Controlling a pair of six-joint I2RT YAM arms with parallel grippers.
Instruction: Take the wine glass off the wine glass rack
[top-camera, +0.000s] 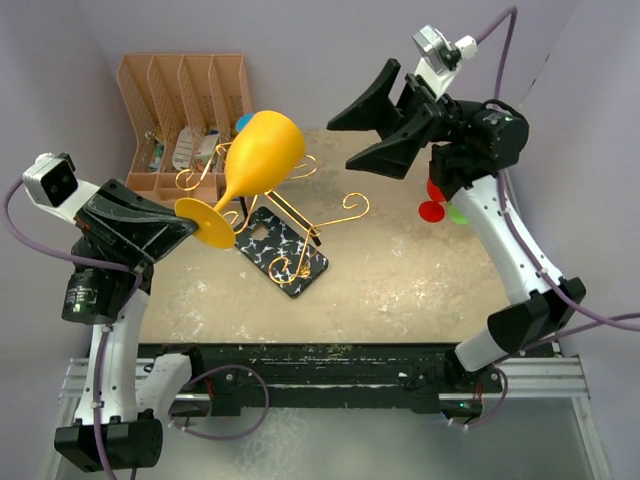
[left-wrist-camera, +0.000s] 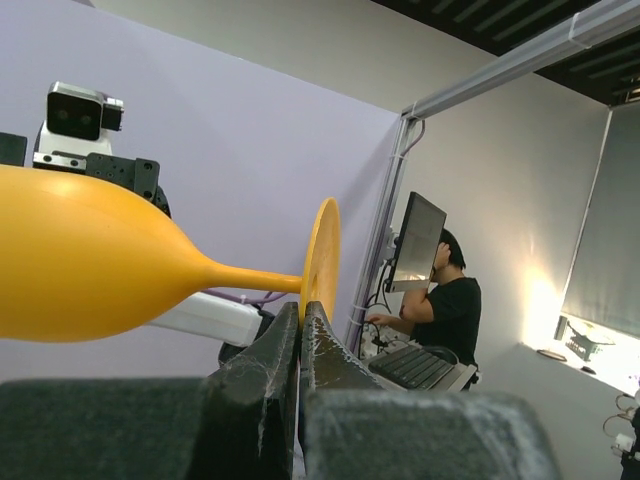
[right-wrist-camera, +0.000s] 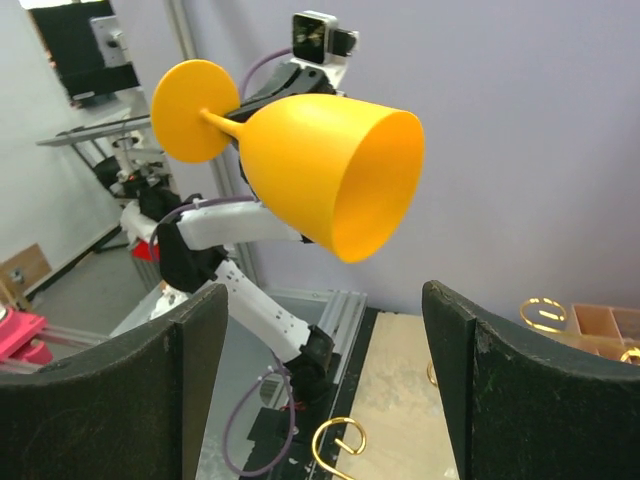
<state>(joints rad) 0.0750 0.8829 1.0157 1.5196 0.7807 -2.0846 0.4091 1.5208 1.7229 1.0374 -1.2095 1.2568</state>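
Wine glass (top-camera: 262, 150) smooth yellow, probably plastic | left gripper (top-camera: 192, 228) clamps disc foot | right gripper (top-camera: 345, 143) spread wide

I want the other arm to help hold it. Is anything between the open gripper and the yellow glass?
No, nothing visible. Only air lies between the open right gripper and the wine glass, which the left gripper holds by its foot. The wine glass rack sits below.

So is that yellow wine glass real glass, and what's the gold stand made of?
The wine glass looks like plastic: opaque, matte yellow-orange, nothing shows through. The wine glass rack seems bent metal wire, shiny gold. The white-veined black piece under it is a separate item, possibly a phone case.
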